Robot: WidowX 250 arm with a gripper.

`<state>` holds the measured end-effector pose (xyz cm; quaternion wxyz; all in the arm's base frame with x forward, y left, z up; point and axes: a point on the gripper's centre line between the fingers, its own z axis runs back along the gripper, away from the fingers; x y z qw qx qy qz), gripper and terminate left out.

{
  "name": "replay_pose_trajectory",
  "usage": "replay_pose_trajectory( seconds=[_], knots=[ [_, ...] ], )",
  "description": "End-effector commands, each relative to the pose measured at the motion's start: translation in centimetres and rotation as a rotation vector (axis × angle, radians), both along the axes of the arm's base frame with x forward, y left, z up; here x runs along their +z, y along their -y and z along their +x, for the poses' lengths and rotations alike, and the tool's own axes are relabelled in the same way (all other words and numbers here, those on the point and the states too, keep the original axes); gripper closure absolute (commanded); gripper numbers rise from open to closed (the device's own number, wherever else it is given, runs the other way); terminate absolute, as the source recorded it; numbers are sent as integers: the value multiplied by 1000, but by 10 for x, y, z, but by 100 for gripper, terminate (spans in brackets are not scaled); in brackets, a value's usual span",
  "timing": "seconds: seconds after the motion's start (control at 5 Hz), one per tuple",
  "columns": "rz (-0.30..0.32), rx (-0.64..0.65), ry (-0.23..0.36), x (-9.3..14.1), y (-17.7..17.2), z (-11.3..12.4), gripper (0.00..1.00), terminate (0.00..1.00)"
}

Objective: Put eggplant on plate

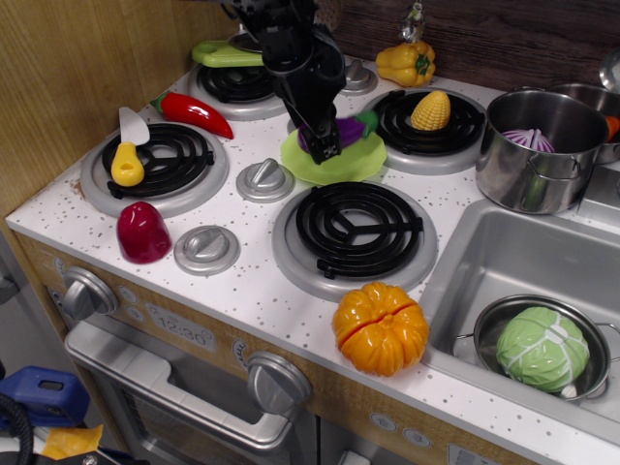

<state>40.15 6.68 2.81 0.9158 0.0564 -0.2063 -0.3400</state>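
Note:
The purple eggplant (pixel 350 129) lies low over the light lime-green plate (pixel 339 165), which sits on the stove top between the back burners and the front right burner (pixel 356 228). I cannot tell whether the eggplant touches the plate. My gripper (pixel 323 141) reaches down from the back, and its black fingers are closed around the eggplant's left end. The arm hides that end and the back of the plate.
A corn cob (pixel 431 110) lies right of the plate and a silver knob (pixel 263 178) left of it. A red chili (pixel 194 114), a dark red pepper (pixel 142 232), an orange pumpkin (pixel 381 327), a steel pot (pixel 536 147) and the sink (pixel 513 254) are around.

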Motion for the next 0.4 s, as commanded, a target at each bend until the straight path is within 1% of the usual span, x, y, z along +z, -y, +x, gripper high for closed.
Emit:
replay_pose_trajectory(
  seconds=[0.0, 0.2],
  knots=[
    [11, 5, 58, 17, -11, 9, 0, 0],
    [11, 5, 58, 17, -11, 9, 0, 100]
  ],
)
